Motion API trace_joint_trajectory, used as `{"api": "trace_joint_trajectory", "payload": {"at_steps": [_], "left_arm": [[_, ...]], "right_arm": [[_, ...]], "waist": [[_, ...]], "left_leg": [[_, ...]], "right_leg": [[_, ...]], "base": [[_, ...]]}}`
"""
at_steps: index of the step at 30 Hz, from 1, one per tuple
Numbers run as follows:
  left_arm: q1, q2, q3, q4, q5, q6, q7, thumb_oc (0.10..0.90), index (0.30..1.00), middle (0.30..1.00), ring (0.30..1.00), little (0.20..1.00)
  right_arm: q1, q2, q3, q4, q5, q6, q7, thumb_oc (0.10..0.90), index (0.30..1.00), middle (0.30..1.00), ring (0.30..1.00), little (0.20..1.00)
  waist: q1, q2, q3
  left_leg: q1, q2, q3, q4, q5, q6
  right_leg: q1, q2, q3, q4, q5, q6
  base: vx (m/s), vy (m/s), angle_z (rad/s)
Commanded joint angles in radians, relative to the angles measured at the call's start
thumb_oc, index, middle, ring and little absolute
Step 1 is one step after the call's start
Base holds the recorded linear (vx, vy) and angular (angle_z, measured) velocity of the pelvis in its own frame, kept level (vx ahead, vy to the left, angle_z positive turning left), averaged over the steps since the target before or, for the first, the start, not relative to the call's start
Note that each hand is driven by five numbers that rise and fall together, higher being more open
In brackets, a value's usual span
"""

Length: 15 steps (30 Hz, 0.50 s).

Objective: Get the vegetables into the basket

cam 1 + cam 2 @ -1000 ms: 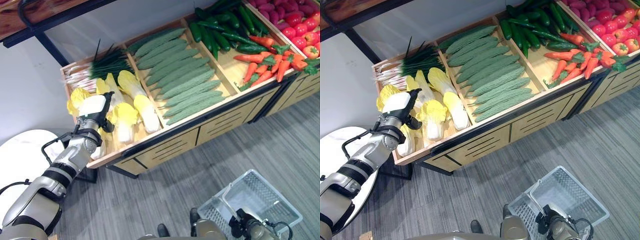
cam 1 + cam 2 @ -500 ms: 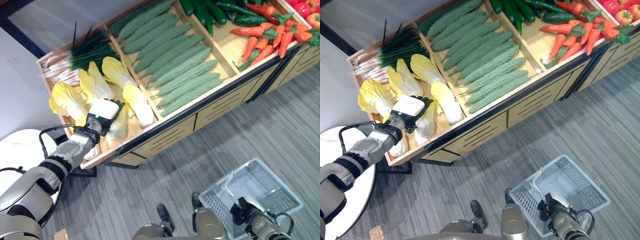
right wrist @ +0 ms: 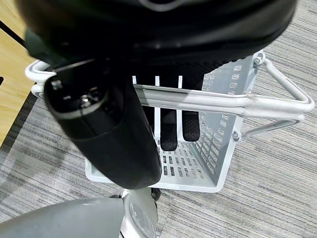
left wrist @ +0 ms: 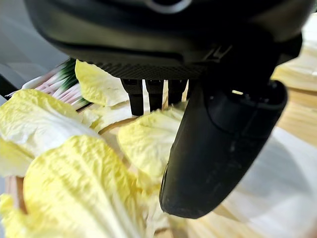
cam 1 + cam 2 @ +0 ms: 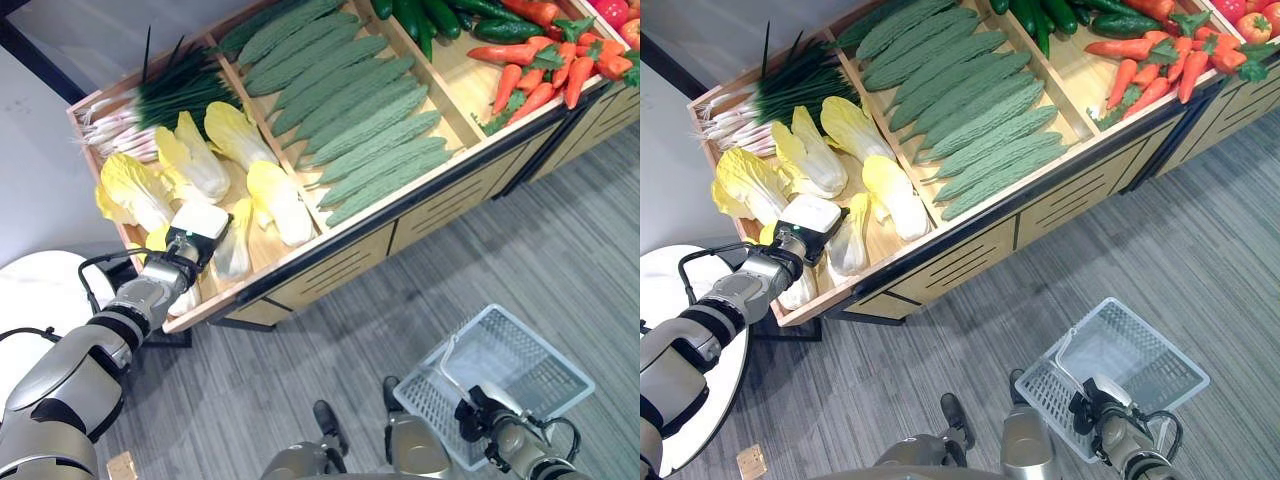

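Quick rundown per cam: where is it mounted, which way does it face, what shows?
Left and right eye views: head, facing down on the produce stand; both show both arms and the basket.
Left wrist view: on the left wrist, along the left hand onto the cabbages.
Right wrist view: on the right wrist, right hand curled on the basket handle.

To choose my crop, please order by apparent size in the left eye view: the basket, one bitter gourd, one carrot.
1. Basket, clearly largest, though it also sits nearer the camera.
2. Bitter gourd, long and slim.
3. Carrot, shortest.
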Motion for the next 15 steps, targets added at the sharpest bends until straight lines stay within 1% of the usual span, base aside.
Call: {"api": "trace_joint_trajectory", "payload": {"at_steps": [1,6,10,15], "left_arm": [[-0.089,0.019,0.014,0.074,0.025,0.028,0.017,0.4,0.3,0.3,0.3,0.3],[-0.087,-0.001,0.017,0.062,0.015,0.027,0.023,0.4,0.3,0.3,0.3,0.3],[-0.07,-0.019,0.045,0.046,-0.015,0.029,0.03,0.4,0.3,0.3,0.3,0.3],[-0.017,-0.04,0.143,0.005,-0.107,0.044,0.05,0.4,0.3,0.3,0.3,0.3]], "right_arm": [[0.033,0.033,0.033,0.03,0.013,-0.013,0.0,0.4,0.3,0.3,0.3,0.3],[0.034,0.036,0.039,0.025,0.014,-0.013,-0.001,0.4,0.3,0.3,0.3,0.3],[0.033,0.041,0.042,0.022,0.01,-0.01,0.0,0.4,0.3,0.3,0.3,0.3],[0.04,0.049,0.031,0.022,0.004,0.004,0.004,0.4,0.3,0.3,0.3,0.3]], "waist": [[0.009,-0.064,-0.032],[0.011,-0.077,-0.033],[0.015,-0.083,-0.037],[0.025,-0.085,-0.048]], "left_leg": [[-0.023,-0.006,-0.001,0.002,-0.131,-0.027],[-0.034,-0.007,-0.005,0.002,-0.128,-0.026],[-0.031,-0.008,-0.002,0.002,-0.129,-0.025],[-0.005,-0.009,-0.009,0.002,-0.135,-0.023]], "right_leg": [[0.005,-0.046,-0.021,-0.138,0.066,0.114],[-0.006,-0.047,-0.019,-0.138,0.071,0.113],[-0.003,-0.049,-0.017,-0.138,0.071,0.112],[0.025,-0.051,-0.024,-0.138,0.063,0.11]], "base": [[0.0,0.0,0.0],[-0.04,0.012,-0.02],[-0.03,0.011,0.0],[0.0,0.0,0.0]]}}
